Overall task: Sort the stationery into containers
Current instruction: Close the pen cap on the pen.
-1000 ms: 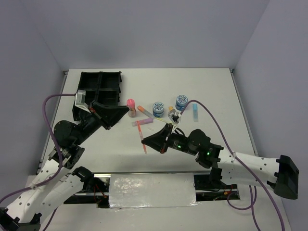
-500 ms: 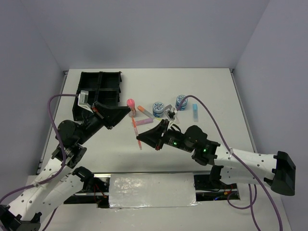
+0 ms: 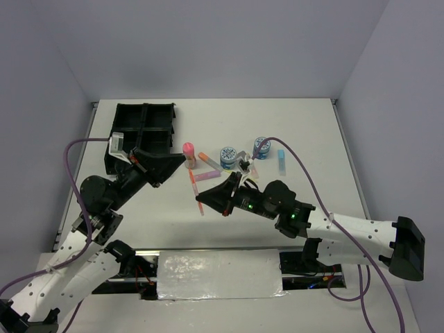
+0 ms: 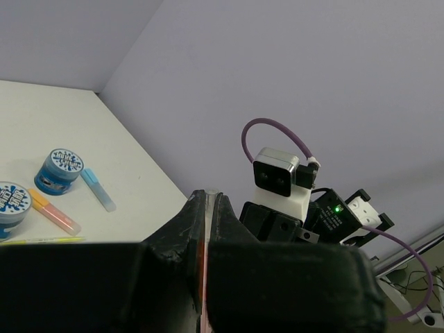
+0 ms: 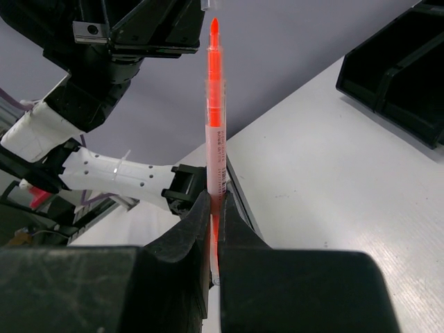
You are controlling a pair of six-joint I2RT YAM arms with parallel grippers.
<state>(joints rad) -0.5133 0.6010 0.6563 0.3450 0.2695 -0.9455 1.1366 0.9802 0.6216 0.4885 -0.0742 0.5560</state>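
My right gripper is shut on a thin orange pen and holds it above the table, tip toward my left gripper. The pen also shows in the top view. My left gripper is shut on a thin clear-ended piece with a red streak; I cannot tell what it is. On the table lie a pink-capped tube, an orange marker, a pink marker, two blue tins, a light-blue marker and a yellow-green pen. The black four-compartment tray stands at the far left.
The tray's corner shows at the upper right of the right wrist view. The two grippers face each other closely over the table's middle. Grey walls enclose the table on three sides. A foil-covered plate lies at the near edge between the arm bases.
My right gripper has carried the orange pen up and to the left, toward my left gripper. My left gripper has stayed almost where it was.
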